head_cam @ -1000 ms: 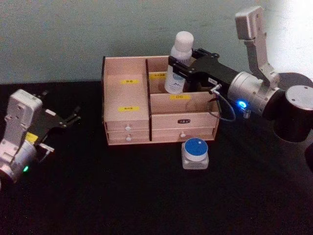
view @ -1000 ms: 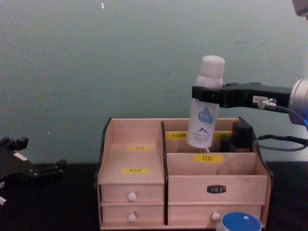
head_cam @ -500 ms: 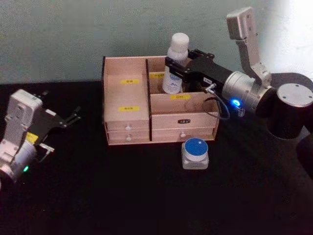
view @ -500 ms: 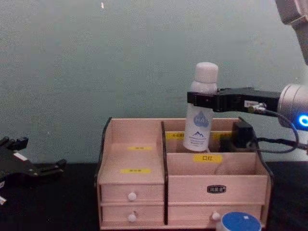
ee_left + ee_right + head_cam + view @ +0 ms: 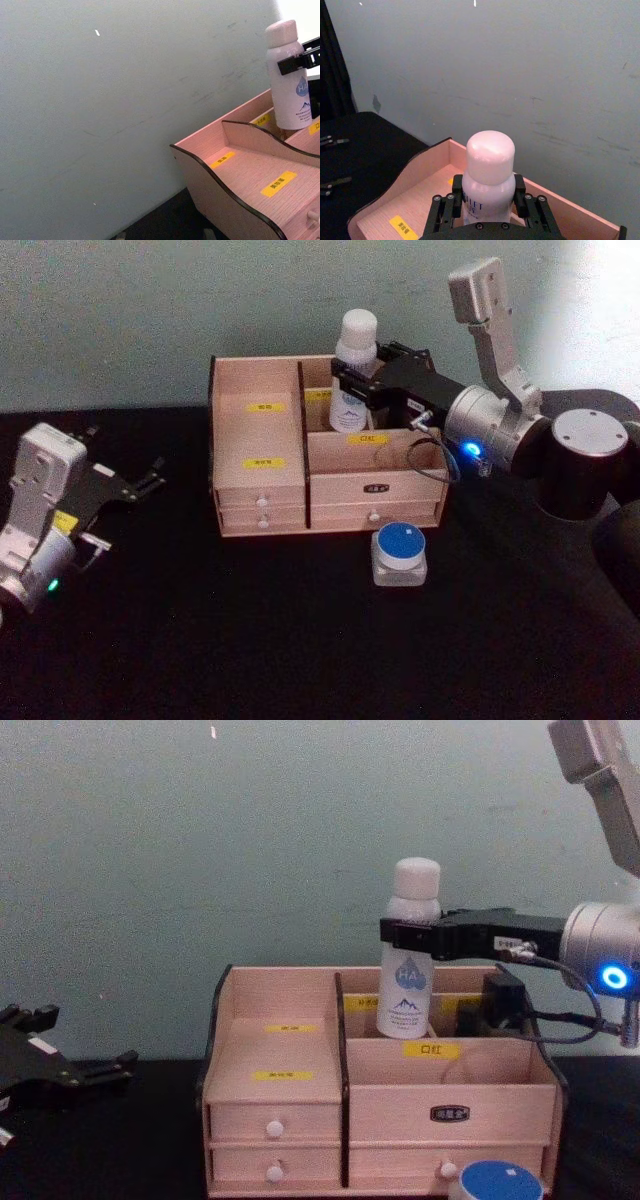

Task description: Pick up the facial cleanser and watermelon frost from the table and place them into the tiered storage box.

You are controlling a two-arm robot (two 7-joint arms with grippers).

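The facial cleanser (image 5: 352,405), a white bottle with a white cap, stands upright with its lower part inside the back compartment of the tiered storage box (image 5: 258,495). My right gripper (image 5: 354,376) is shut on the bottle's shoulder (image 5: 408,982), seen from behind in the right wrist view (image 5: 488,172). Whether its base rests on the compartment floor is hidden by the divider. The watermelon frost (image 5: 399,552), a small clear jar with a blue lid, sits on the table just in front of the box (image 5: 280,1105). My left gripper (image 5: 148,478) hovers open at the far left.
The black table runs in front of and to both sides of the box. A grey-green wall stands close behind it. The box's left stepped shelves (image 5: 250,172) and front drawers with white knobs (image 5: 274,1128) hold nothing visible.
My right gripper has carried the bottle leftward and down, so its base now sits lower inside the back compartment. The left arm and the blue-lidded jar have not moved.
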